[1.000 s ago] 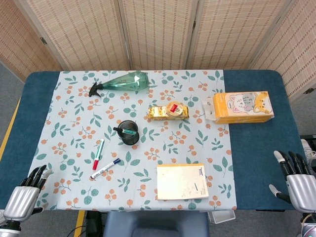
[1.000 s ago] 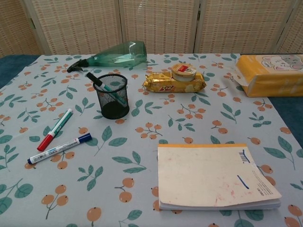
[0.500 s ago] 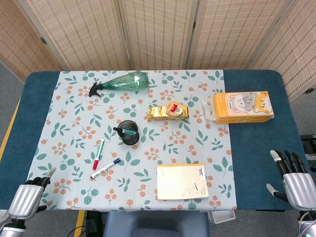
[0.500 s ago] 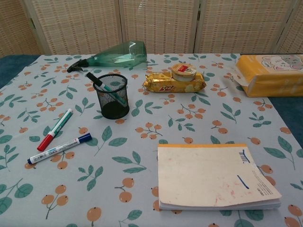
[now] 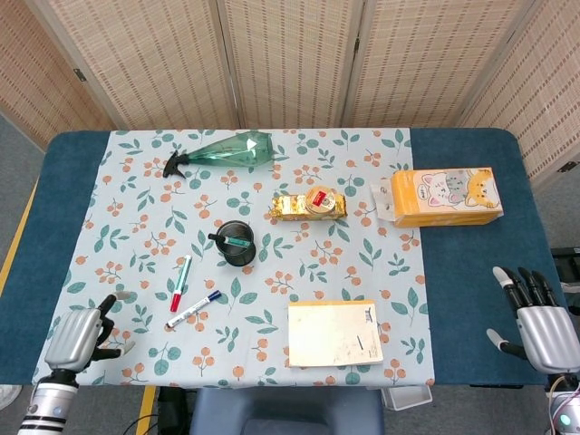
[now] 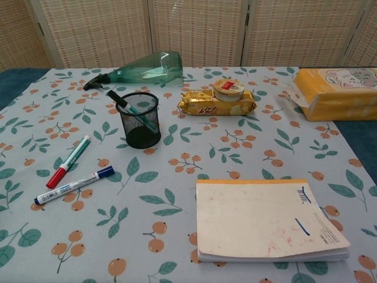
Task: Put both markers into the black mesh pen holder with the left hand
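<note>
The black mesh pen holder [image 5: 236, 243] [image 6: 139, 119] stands upright left of the table's centre, with a green pen leaning inside it. A red-capped marker [image 5: 181, 283] [image 6: 69, 161] and a blue-capped marker [image 5: 193, 309] [image 6: 73, 185] lie side by side on the cloth, just in front and to the left of the holder. My left hand [image 5: 78, 334] hovers at the front left corner, well left of the markers, holding nothing with its fingers apart. At the front right edge my right hand [image 5: 538, 314] is empty, its fingers spread. The chest view shows neither hand.
A green spray bottle [image 5: 222, 151] lies at the back left. A gold snack pack [image 5: 308, 206] with a small tub on it sits mid-table. An orange tissue box [image 5: 444, 197] is at the right. A notepad [image 5: 335, 333] lies near the front edge.
My left hand has risen and moved in over the table's front left corner, closer to the markers. My right hand has shifted slightly up and inward. The objects have not moved.
</note>
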Action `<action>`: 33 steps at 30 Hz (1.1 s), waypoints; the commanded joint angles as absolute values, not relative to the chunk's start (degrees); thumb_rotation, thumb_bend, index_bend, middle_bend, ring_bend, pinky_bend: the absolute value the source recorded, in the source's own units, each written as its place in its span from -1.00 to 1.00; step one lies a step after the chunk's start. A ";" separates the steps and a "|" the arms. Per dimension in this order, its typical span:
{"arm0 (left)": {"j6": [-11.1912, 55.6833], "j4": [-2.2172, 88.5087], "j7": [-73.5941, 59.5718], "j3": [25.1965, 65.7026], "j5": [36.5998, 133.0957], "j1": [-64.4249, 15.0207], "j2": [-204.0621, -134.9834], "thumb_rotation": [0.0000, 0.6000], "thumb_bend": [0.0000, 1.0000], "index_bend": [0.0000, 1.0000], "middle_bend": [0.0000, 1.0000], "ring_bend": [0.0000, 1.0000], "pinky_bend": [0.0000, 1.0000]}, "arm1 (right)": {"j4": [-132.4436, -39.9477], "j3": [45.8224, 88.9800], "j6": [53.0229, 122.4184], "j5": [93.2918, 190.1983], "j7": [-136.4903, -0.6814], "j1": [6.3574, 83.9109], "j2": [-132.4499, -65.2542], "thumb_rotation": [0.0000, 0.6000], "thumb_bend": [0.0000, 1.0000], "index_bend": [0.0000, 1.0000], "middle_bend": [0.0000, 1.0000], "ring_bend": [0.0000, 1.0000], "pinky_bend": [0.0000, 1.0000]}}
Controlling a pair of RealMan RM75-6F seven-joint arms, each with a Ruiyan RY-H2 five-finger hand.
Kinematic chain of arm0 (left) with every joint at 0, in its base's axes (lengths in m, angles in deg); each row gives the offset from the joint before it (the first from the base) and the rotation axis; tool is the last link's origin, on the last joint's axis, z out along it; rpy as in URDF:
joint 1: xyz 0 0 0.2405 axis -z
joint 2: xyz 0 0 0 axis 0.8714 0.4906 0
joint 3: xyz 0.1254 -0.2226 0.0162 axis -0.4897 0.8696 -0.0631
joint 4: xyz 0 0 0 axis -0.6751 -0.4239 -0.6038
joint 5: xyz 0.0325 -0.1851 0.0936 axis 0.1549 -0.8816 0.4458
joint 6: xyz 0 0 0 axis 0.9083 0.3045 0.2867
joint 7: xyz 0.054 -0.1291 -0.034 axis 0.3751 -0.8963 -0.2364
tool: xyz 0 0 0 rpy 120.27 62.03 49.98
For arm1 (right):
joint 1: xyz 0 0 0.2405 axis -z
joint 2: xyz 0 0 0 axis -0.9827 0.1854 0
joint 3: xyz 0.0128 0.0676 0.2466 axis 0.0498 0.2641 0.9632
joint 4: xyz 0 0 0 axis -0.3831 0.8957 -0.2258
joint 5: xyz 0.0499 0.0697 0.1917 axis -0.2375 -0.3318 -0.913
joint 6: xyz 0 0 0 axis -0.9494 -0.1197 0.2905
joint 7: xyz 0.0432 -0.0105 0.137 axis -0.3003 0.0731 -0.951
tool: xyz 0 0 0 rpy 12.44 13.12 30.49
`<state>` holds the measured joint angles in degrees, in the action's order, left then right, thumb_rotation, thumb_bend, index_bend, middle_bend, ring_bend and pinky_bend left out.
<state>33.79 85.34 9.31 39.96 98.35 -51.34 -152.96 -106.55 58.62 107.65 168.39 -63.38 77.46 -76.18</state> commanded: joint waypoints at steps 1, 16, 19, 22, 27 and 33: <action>32.57 94.30 19.80 44.78 81.71 -46.77 -158.11 1.00 -0.73 -0.37 1.00 1.00 1.00 | -105.69 59.38 106.12 167.94 -65.45 76.05 -75.72 1.00 -0.62 -0.96 -0.84 -0.92 -1.00; 38.44 80.63 30.88 53.95 64.24 -34.44 -176.84 1.00 -0.73 -0.05 1.00 1.00 1.00 | -101.88 60.17 99.32 166.18 -72.23 71.31 -74.33 1.00 -0.62 -0.96 -0.84 -0.92 -1.00; 39.55 77.71 32.24 53.73 64.06 -32.81 -180.37 1.00 -0.73 -0.02 1.00 1.00 1.00 | -101.27 59.95 99.15 166.94 -73.74 70.85 -73.96 1.00 -0.62 -0.96 -0.84 -0.92 -1.00; 39.87 74.61 33.21 53.64 63.73 -31.44 -183.10 1.00 -0.73 0.00 1.00 1.00 1.00 | -100.66 59.69 100.42 167.94 -75.87 71.12 -73.35 1.00 -0.62 -0.96 -0.84 -0.92 -1.00; 38.90 70.16 34.75 54.15 61.21 -29.51 -186.17 1.00 -0.73 0.05 1.00 1.00 1.00 | -99.52 59.49 102.76 168.91 -78.76 71.83 -72.74 1.00 -0.62 -0.96 -0.84 -0.92 -1.00; 38.81 67.74 35.99 54.55 59.94 -28.15 -187.86 1.00 -0.71 0.10 1.00 1.00 1.00 | -98.98 59.27 103.10 168.96 -79.72 71.81 -72.61 1.00 -0.62 -0.96 -0.84 -0.92 -1.00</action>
<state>38.80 67.87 35.86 54.46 60.07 -28.28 -187.72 -98.98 59.28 103.08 168.97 -79.70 71.80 -72.62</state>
